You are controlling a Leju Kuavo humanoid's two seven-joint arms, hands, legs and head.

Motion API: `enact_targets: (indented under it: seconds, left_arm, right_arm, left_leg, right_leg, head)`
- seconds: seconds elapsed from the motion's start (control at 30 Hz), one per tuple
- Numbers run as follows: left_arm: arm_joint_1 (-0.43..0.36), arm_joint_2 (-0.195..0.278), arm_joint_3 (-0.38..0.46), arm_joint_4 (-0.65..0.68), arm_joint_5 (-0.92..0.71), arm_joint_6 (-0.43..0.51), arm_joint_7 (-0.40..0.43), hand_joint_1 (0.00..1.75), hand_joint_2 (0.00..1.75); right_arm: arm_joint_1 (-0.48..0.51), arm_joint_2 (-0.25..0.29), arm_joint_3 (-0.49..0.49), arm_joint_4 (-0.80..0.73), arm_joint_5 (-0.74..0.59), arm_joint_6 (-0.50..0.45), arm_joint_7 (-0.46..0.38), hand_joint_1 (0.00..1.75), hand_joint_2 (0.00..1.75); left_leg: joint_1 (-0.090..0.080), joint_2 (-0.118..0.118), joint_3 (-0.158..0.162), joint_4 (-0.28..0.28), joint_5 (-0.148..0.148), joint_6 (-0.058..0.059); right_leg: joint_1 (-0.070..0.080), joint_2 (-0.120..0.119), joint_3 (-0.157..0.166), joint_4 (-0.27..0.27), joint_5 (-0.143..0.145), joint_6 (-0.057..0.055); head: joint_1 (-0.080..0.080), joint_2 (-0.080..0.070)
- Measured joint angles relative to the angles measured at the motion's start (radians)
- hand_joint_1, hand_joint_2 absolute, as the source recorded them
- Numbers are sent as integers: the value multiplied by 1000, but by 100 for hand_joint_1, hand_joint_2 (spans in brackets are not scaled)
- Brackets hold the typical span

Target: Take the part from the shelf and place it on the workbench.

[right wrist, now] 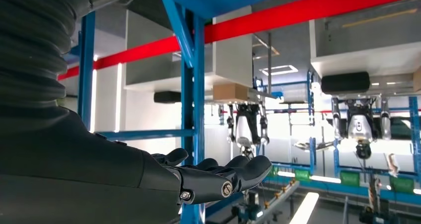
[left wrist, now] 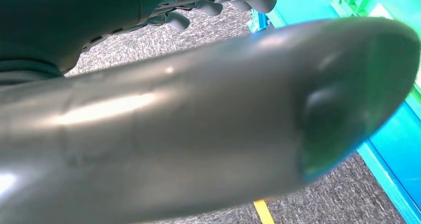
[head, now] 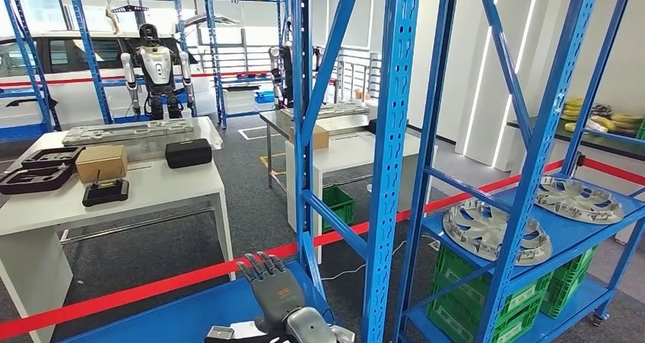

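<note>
We see the right hand (head: 268, 282) raised low in the head view, fingers stretched out and apart, holding nothing; the right wrist view shows the same flat, empty hand (right wrist: 208, 177) beside a blue upright. The left hand (left wrist: 213, 119) takes up most of its wrist view as a thick grey thumb with darker fingers (left wrist: 218, 3) behind it, over grey speckled floor (left wrist: 342, 194). We cannot tell whether that hand is open or closed.

The parts are two silver wheel covers lying flat on the blue shelf (head: 586, 233) at right: one wheel cover (head: 494, 231) nearer us, the second wheel cover (head: 578, 199) further right on the same level. Both lie well apart from the right hand. Green crates (head: 525, 297) sit on the level below.

A red barrier tape (head: 152, 288) runs across the aisle. Beyond it stands a white workbench (head: 152, 195) carrying a cardboard box (head: 101, 163), a black case (head: 188, 153), black trays (head: 42, 168) and a long grey metal piece (head: 128, 131). Further back stand another humanoid robot (head: 156, 69), a white car (head: 76, 58) and more blue racks (head: 243, 46). The floor is grey carpet.
</note>
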Motion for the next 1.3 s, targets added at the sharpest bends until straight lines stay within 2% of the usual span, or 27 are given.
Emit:
enact_targets:
  seconds: [0.07, 0.2, 0.33, 0.43, 0.8, 0.9, 1.17, 1.3]
  left_arm:
    - [0, 0, 0, 0, 1, 0, 1, 0, 0]
    - [0, 0, 0, 0, 1, 0, 7, 0, 0]
    - [-1, 0, 0, 0, 0, 0, 9, 0, 0]
    - [-2, 0, 0, 0, -2, -1, 10, 0, 0]
    - [-3, -2, 0, 0, -5, -7, 9, 0, 0]
    - [-2, -4, 0, 0, -5, -7, 9, 0, 0]
    - [4, -7, 0, 0, 1, -5, 0, 0, 0]
    - [5, -10, 0, 0, -6, -1, 1, 0, 0]
  right_arm:
    - [1, 3, -7, 0, -3, 20, 11, 0, 0]
    - [1, 9, -26, 0, -25, 108, 43, 0, 175]
    - [1, 11, -35, 1, -37, 200, 56, 0, 175]
    - [3, 11, -43, 1, -45, 233, 50, 0, 175]
    - [51, 10, -79, 1, -114, 206, -54, 0, 175]
    - [61, 9, -97, 1, -127, 156, -76, 0, 175]
    - [85, 18, -176, -14, -238, -120, -185, 0, 175]
    - [112, 34, -262, -20, -346, -168, -253, 0, 175]
  left_leg:
    - [0, 0, 0, 0, 0, 0]
    - [0, 0, 0, 0, 0, 0]
    - [0, 0, 0, 0, 0, 0]
    - [0, 0, 0, 0, 0, 0]
    - [0, 0, 0, 0, 0, 0]
    - [0, 0, 0, 0, 0, 0]
    - [0, 0, -1, 0, 0, 0]
    - [0, 0, -2, 0, 0, 0]
  right_leg:
    - [0, 0, 0, 0, 0, 0]
    - [0, 0, 0, 0, 0, 0]
    - [0, 0, -1, 0, 0, 0]
    - [0, 0, -1, 0, 0, 0]
    - [0, 0, -1, 0, 0, 0]
    - [0, 0, -1, 0, 0, 0]
    - [0, 0, -1, 0, 0, 0]
    - [0, 0, -1, 0, 0, 0]
  head:
    - [0, 0]
    - [0, 0]
    - [0, 0]
    - [0, 0]
    - [0, 0]
    - [0, 0]
    - [0, 0]
    - [0, 0]
